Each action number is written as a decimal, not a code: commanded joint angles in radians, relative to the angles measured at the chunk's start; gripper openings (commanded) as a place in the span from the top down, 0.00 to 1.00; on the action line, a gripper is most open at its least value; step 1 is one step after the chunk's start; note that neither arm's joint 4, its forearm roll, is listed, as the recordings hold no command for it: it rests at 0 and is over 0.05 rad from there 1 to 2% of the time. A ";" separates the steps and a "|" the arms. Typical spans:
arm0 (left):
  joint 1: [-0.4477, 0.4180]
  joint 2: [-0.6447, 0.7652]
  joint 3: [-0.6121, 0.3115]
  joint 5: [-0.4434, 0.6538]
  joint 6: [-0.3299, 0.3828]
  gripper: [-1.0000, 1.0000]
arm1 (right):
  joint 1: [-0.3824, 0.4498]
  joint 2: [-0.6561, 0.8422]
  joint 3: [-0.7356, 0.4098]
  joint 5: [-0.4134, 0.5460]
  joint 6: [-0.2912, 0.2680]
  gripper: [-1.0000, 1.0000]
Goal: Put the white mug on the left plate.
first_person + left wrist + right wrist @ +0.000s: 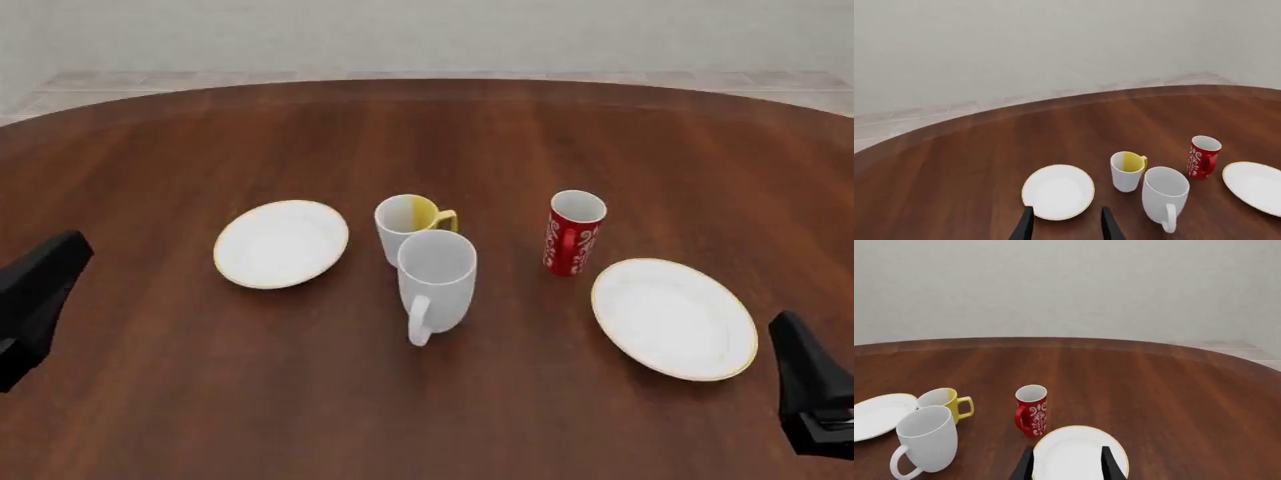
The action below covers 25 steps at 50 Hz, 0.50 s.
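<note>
Only the wrist views show each pincer's spread tips: left pincer (1066, 226), right pincer (1066, 464), both empty.

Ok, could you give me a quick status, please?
Both tools open, empty. Tall all-white ceramic mug upright, midtable, off the smaller gold-rimmed white plate. Yellow-lined white mug close behind.

The front camera is looking down and forward from above the near edge of the round dark-brown wooden counter (427, 400). Both wrist cameras are sitting lower, facing the far wall, sharing the tall all-white ceramic mug (1165, 197).
</note>
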 commanded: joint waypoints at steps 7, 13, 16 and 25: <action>-0.091 0.180 -0.115 0.007 -0.004 0.00 | -0.001 0.011 0.000 -0.007 0.005 0.00; -0.108 0.226 -0.132 0.002 0.000 0.00 | -0.001 0.018 0.000 -0.011 0.007 0.00; -0.122 0.249 -0.142 0.006 -0.011 0.00 | 0.000 0.022 0.000 -0.014 0.007 0.00; -0.171 0.287 -0.179 0.017 -0.031 0.00 | 0.000 0.015 0.000 -0.006 0.012 0.00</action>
